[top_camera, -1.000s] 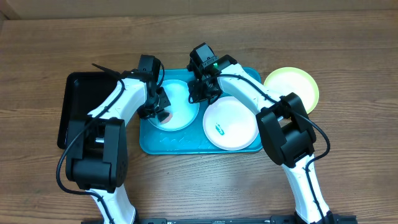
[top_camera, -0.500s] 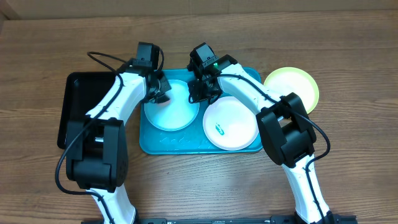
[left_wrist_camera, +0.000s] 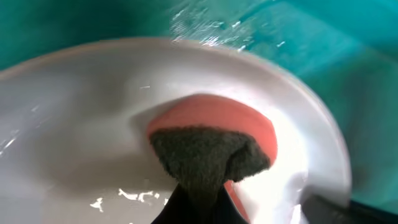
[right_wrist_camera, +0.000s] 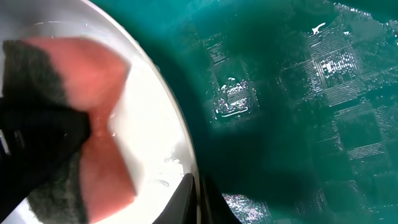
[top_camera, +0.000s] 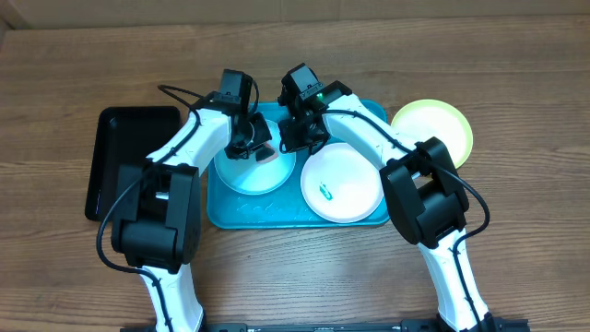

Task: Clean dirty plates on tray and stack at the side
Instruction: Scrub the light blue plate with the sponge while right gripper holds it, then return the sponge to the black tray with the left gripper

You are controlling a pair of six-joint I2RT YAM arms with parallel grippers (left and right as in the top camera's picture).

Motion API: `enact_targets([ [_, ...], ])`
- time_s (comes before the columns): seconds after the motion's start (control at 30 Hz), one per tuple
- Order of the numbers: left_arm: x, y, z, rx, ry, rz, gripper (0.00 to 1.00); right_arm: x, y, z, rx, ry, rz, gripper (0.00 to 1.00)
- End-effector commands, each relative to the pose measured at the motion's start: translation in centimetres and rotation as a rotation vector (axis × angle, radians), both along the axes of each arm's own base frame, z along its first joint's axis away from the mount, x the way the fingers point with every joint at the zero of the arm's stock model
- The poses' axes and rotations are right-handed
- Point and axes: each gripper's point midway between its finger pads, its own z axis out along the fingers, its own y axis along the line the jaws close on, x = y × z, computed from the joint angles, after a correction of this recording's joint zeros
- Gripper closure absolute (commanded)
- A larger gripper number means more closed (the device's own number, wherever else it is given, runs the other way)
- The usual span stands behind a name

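Observation:
The light blue plate lies on the left half of the turquoise tray. My left gripper is shut on a red sponge with a dark scouring side and presses it on the plate near its far right rim. My right gripper is shut on that plate's rim, fingers on either side of the edge. The white plate with a teal smudge lies on the tray's right half. The yellow-green plate lies on the table to the right of the tray.
A black rectangular tray lies on the wooden table left of the turquoise tray. The tray floor is wet and shiny. The left arm crosses over the tray's left edge, the right arm over its right edge.
My left gripper has carried the sponge from the plate's left side across to its far right side, close to the right gripper. The right gripper has kept its hold on the rim.

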Motion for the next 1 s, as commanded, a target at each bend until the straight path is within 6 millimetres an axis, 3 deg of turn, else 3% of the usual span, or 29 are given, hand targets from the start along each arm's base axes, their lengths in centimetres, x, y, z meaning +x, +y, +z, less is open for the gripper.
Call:
enact_targets([
  [0.0, -2.3, 3.8, -2.1, 0.135, 0.105, 0.064, 0.96, -0.6, -1.5, -2.7, -0.075, 0.034, -0.003, 0.96],
  [0.13, -3.6, 7.0, -1.9, 0.233, 0.161, 0.107, 0.96, -0.7, -1.5, -2.7, -0.077, 0.037, -0.003, 0.96],
  [0.33, -4.8, 9.5, -1.3, 0.342, 0.208, 0.093, 0.96, -0.7, -1.5, -2.7, -0.078, 0.038, -0.003, 0.96],
  [0.53, -4.6, 12.5, 2.3, 0.532, 0.226, 0.133, 0.96, -0.7, -1.5, -2.7, -0.078, 0.038, -0.003, 0.96],
  [0.97, 0.9, 10.9, 10.0, 0.415, 0.065, 0.186, 0.96, -0.8, -1.6, -2.7, -0.081, 0.043, -0.003, 0.96],
])
